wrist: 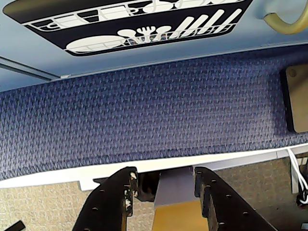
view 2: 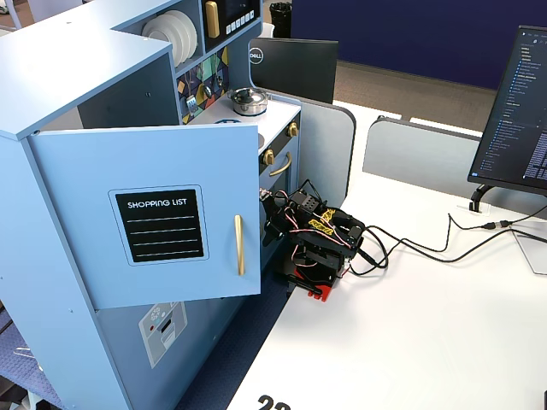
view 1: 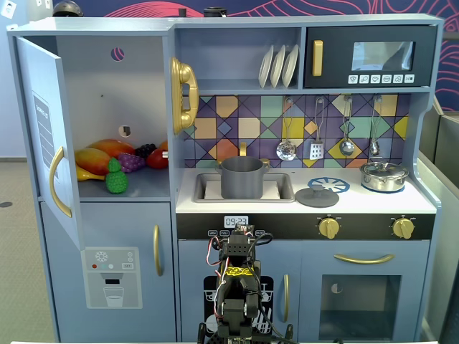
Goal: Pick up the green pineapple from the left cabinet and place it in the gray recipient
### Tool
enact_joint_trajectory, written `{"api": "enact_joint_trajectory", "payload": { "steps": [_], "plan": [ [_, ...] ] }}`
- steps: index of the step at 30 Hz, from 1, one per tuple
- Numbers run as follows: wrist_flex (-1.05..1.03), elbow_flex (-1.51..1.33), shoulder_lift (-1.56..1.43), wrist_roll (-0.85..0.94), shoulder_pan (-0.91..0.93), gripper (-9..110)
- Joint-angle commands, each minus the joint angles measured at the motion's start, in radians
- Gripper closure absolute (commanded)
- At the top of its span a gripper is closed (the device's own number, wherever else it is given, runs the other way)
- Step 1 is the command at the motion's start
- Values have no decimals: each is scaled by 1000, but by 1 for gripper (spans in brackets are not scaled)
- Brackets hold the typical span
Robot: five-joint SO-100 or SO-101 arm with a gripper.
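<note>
The green pineapple (view 1: 116, 177) stands at the front of the shelf in the left cabinet (view 1: 107, 93), whose door (view 1: 43, 136) hangs open. The gray recipient (view 1: 242, 177) sits in the sink at the counter's middle. My arm (view 1: 237, 283) is folded low in front of the kitchen, far below both; it also shows in the other fixed view (view 2: 314, 239). In the wrist view my gripper (wrist: 165, 175) is open and empty, pointing down at blue carpet and the white table edge. Pineapple and recipient are out of the wrist view.
Purple grapes (view 1: 130, 161), a mango (view 1: 93, 159) and a red fruit (view 1: 156, 158) lie behind the pineapple. A gray lid (view 1: 316, 196) and a silver lidded pot (view 1: 384, 175) sit on the stove. The open door (view 2: 154, 213) sticks out beside the arm. Cables (view 2: 427, 243) cross the table.
</note>
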State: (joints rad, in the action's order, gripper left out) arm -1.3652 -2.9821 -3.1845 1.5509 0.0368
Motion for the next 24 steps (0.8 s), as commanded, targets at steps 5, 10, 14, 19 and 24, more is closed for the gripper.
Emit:
{"api": "enact_joint_trajectory", "payload": {
  "steps": [5, 10, 14, 19, 24],
  "plan": [
    [-164, -20, 6, -34, -32, 101],
    [-164, -20, 6, -38, -5, 99],
    [-164, -20, 6, -25, -11, 101],
    [35, -5, 9, -8, -215, 101],
    [509, 166, 17, -175, -611, 101]
  ]
}}
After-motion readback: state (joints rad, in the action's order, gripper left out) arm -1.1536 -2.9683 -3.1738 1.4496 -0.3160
